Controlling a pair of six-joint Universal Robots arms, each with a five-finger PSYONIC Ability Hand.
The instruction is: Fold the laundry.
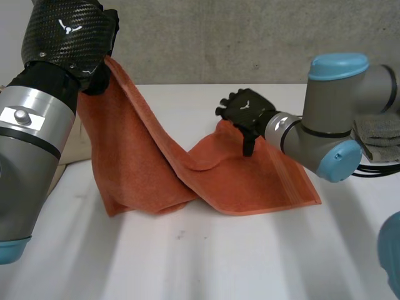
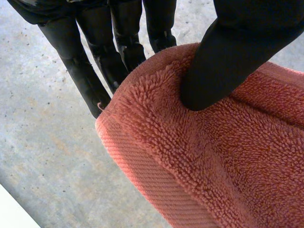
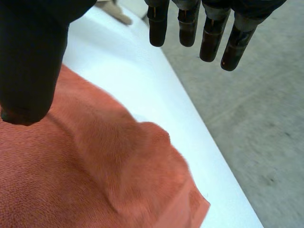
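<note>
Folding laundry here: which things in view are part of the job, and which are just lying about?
In the job: orange towel, pinched at an edge by the left hand; right hand, open over its far corner.
Lying about: grey cloth behind the right arm; beige item beside the left arm.

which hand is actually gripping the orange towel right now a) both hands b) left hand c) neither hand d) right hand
b: the left hand pinches the towel near a corner between thumb and fingers, while the right hand hangs open above the towel.
</note>
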